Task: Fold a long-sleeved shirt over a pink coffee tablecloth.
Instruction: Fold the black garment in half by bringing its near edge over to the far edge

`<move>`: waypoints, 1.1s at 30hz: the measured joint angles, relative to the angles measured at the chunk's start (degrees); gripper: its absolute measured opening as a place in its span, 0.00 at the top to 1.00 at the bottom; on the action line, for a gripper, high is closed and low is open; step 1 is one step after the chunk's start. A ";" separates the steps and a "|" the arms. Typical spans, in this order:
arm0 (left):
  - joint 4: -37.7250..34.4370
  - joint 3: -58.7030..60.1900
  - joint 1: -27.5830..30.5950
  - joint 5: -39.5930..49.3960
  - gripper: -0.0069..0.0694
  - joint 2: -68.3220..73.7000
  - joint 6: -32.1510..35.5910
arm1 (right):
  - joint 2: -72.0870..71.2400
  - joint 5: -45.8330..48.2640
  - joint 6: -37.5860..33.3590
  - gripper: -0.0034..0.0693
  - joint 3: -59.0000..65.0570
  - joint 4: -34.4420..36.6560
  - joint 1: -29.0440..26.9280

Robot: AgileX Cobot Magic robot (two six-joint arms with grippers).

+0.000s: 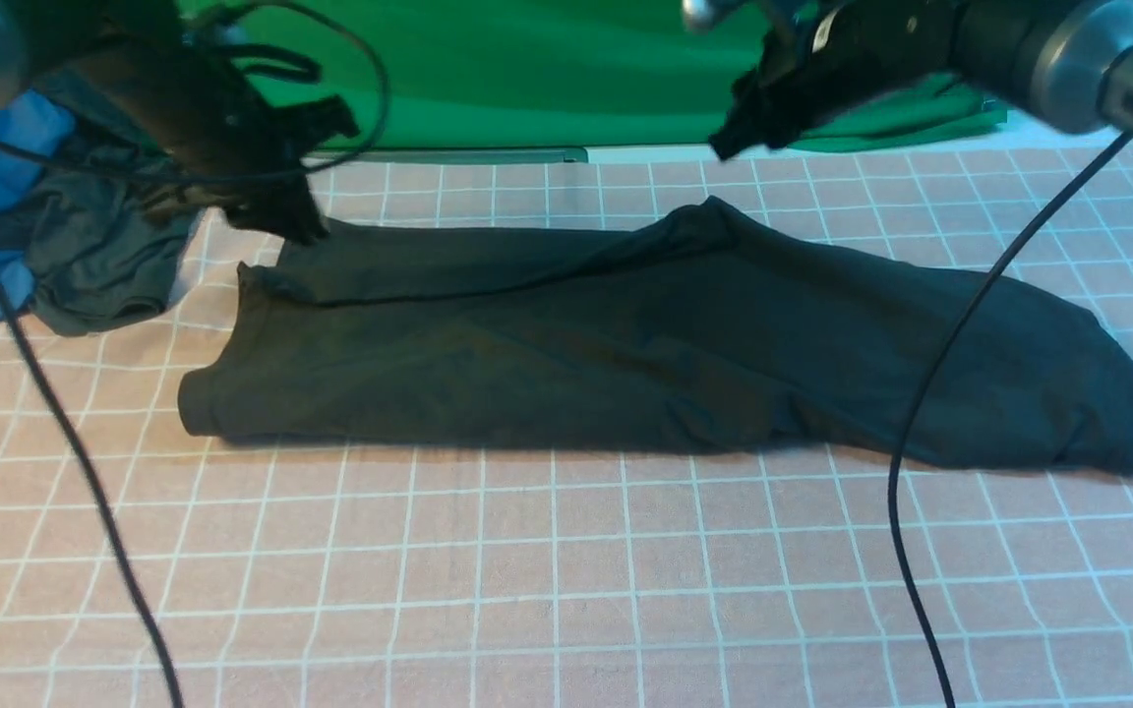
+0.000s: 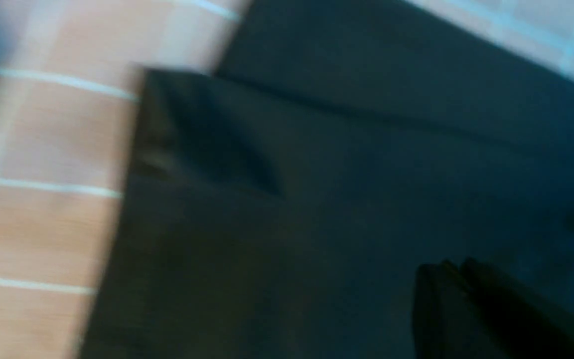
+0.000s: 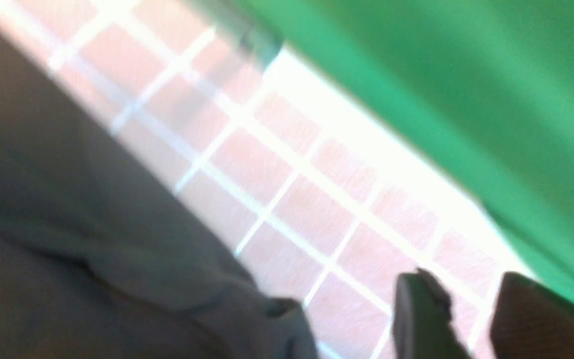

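Front view is showing the long-sleeved shirt (image 1: 645,344) lying folded mid-frame on the pink coffee tablecloth (image 1: 566,570). Closed left gripper (image 1: 296,224) is sitting at its upper-left corner, possibly snagging the fold; right gripper (image 1: 729,146) is hovering narrowly parted, empty.

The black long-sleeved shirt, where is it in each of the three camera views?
Front view: the shirt lies as a long band across the middle.
Left wrist view: the shirt fills most of the picture, blurred.
Right wrist view: the shirt covers nearly half, beside bare grid.
Shared landmark: the pink tablecloth with white grid lines, under the shirt in every view.
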 joint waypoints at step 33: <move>15.14 -9.82 -5.52 -17.97 0.89 9.58 -6.80 | -3.43 19.11 2.35 0.90 -0.02 1.01 2.96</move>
